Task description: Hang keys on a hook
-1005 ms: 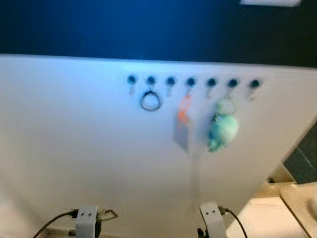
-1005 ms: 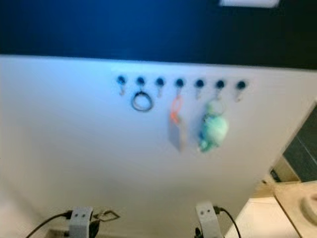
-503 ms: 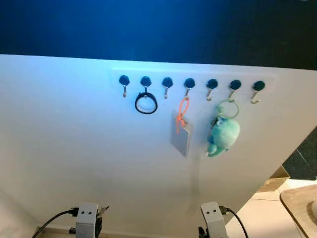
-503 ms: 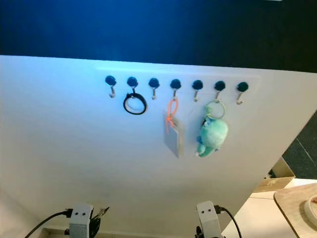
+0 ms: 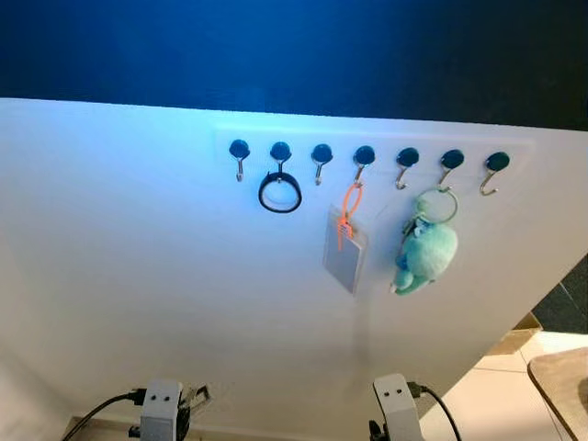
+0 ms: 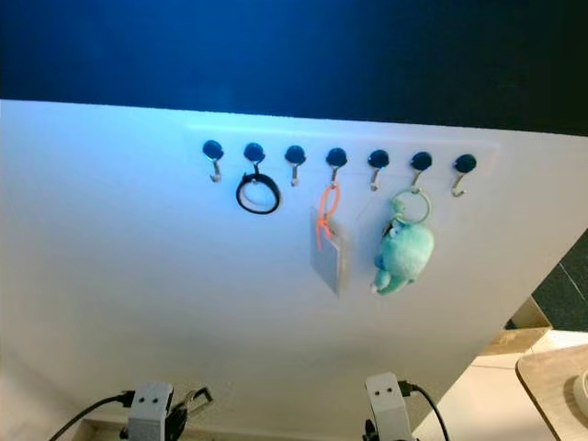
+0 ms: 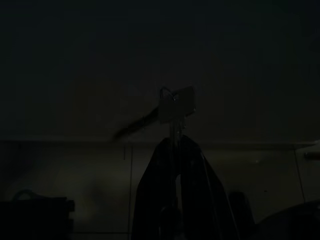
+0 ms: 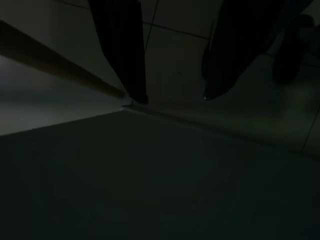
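the left gripper (image 7: 172, 150) is clenching the keys (image 7: 176, 105) low at 7 o'clock, keeping them secured for the lift to a hook. the right gripper (image 8: 172, 97) is hanging idle, fingers spread and released. the free hook (image 5: 239, 152) is sitting at 11 o'clock, beside the black ring (image 5: 279, 193).

Seven hooks (image 5: 365, 158) are sitting in a row on the white panel (image 5: 138, 276). The first, third, fifth and seventh are standing bare. A black ring (image 5: 279, 194) is occupying the second, an orange-tied tag (image 5: 345, 259) the fourth, a teal plush (image 5: 425, 255) the sixth, both hanging down beside the bare fifth.
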{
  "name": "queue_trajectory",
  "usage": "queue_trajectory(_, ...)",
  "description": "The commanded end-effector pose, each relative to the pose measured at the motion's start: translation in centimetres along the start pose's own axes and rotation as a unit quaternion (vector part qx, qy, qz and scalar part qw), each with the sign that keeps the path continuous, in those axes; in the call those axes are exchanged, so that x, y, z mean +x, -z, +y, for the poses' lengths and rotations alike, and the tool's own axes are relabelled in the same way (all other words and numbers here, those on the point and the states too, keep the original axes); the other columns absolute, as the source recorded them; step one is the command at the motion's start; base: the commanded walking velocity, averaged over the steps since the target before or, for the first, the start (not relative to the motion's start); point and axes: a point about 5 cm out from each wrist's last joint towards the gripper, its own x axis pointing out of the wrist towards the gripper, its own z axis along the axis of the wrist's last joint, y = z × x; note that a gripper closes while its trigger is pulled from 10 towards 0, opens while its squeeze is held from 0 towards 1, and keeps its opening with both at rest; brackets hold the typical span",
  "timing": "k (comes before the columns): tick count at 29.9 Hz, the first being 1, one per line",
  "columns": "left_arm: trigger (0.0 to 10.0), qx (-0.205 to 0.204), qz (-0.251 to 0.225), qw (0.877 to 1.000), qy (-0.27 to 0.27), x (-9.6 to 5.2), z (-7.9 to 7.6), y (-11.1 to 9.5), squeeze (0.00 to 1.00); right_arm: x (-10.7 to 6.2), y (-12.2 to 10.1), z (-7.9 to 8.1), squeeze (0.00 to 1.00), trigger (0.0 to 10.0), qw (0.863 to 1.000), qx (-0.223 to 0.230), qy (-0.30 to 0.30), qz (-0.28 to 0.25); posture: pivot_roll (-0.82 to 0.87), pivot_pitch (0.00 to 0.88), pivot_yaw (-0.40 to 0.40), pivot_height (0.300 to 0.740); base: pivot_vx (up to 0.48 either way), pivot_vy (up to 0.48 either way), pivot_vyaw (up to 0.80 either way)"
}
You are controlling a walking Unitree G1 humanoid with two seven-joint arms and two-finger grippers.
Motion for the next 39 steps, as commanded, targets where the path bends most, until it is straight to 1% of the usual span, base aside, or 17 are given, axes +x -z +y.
queue_trajectory(1,10.0,0.001,0.012,1.000,-0.003,-0.26,0.41,0.44,0.00,-0.10,0.18,0.00,0.00,10.0,1.000,0.004,0.002,-0.001,0.05,0.018,-0.013,0.740,-0.292,0.000,0.00)
queue_trajectory(14,10.0,-0.002,0.017,1.000,-0.002,-0.12,0.52,0.42,0.00,-0.04,0.10,0.07,0.00,10.0,1.000,0.004,-0.002,0.001,0.05,0.017,-0.015,0.740,-0.298,0.000,0.00)
queue_trajectory(26,10.0,0.004,0.022,1.000,-0.001,0.06,0.84,0.23,0.00,-0.02,0.09,0.15,0.00,10.0,1.000,0.007,-0.002,0.002,0.05,0.017,-0.008,0.740,-0.291,0.000,0.00)
queue_trajectory(39,10.0,0.018,0.032,0.999,0.003,0.20,0.99,0.18,0.00,-0.04,0.20,0.33,0.00,10.0,1.000,0.010,-0.002,0.005,0.05,0.016,0.000,0.740,0.000,0.000,0.00)
